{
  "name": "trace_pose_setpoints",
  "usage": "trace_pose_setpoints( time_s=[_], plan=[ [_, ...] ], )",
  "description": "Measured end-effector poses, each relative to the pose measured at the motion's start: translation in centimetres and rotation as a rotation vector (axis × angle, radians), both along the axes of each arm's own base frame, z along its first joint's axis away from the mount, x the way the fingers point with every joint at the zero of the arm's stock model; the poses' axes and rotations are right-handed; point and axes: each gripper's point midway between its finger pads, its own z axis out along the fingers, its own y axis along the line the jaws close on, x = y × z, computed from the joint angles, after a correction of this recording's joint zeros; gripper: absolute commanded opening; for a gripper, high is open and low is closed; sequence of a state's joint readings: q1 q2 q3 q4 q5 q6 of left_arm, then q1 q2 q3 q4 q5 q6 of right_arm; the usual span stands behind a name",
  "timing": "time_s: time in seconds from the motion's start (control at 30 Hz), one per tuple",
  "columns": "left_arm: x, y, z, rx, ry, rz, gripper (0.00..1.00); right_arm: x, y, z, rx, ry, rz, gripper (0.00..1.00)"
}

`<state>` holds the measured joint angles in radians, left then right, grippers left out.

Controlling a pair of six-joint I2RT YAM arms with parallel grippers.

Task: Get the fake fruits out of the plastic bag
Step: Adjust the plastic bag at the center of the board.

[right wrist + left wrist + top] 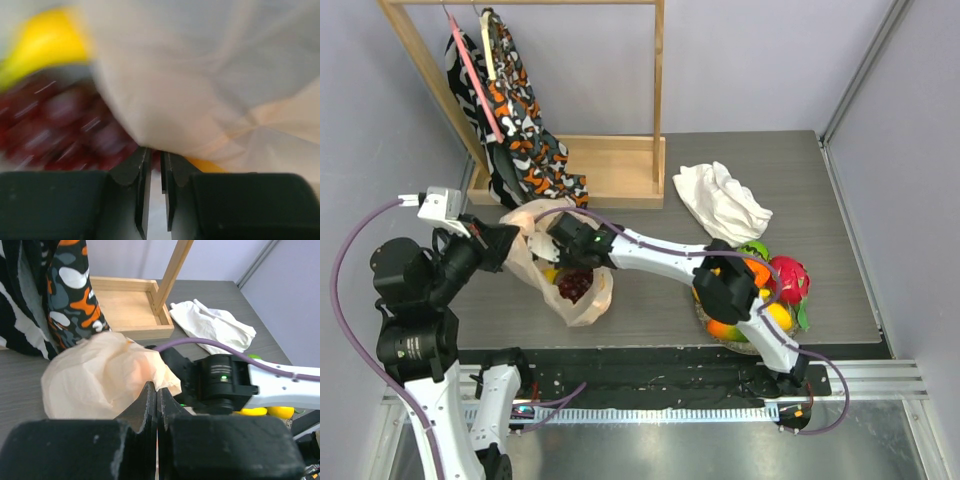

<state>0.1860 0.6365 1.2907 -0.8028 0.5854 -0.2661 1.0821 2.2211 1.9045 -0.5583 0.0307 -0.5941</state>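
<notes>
The peach plastic bag [582, 300] lies left of centre, with dark purple grapes [576, 285] and a yellow fruit [552, 275] showing inside. My left gripper [512, 242] is shut on the bag's left edge; in the left wrist view the film [100, 375] bunches at my closed fingertips [156, 386]. My right gripper [566, 236] reaches across to the bag's top. In the blurred right wrist view its jaws [156, 152] are almost closed, with bag film [210, 75] at the tips and grapes [60, 120] and banana [45, 45] beyond. Dragon fruit [788, 278], lime [753, 250], orange [720, 328] and a yellow round [778, 316] lie piled at the right.
A white cloth [722, 200] lies at the back right and also shows in the left wrist view [210, 325]. A wooden rack [610, 165] with hanging patterned fabric [520, 110] stands at the back left. The right arm [660, 255] spans the table's middle.
</notes>
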Motion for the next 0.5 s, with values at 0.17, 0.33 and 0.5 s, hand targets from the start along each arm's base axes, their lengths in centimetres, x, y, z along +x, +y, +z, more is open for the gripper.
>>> trace_pose_setpoints(
  time_s=[0.17,0.33,0.5],
  plan=[
    [0.4,0.1,-1.6,-0.005,0.041,0.000,0.00,5.7,2.5,-0.7,0.010,-0.192,-0.105,0.23],
    [0.2,0.1,-2.1,0.002,0.042,-0.001,0.00,5.5,2.6,0.2,0.036,-0.177,-0.084,0.33],
    [0.2,0.2,-2.7,0.012,0.047,0.002,0.00,3.0,3.2,0.8,0.059,-0.078,0.032,0.41]
  ],
)
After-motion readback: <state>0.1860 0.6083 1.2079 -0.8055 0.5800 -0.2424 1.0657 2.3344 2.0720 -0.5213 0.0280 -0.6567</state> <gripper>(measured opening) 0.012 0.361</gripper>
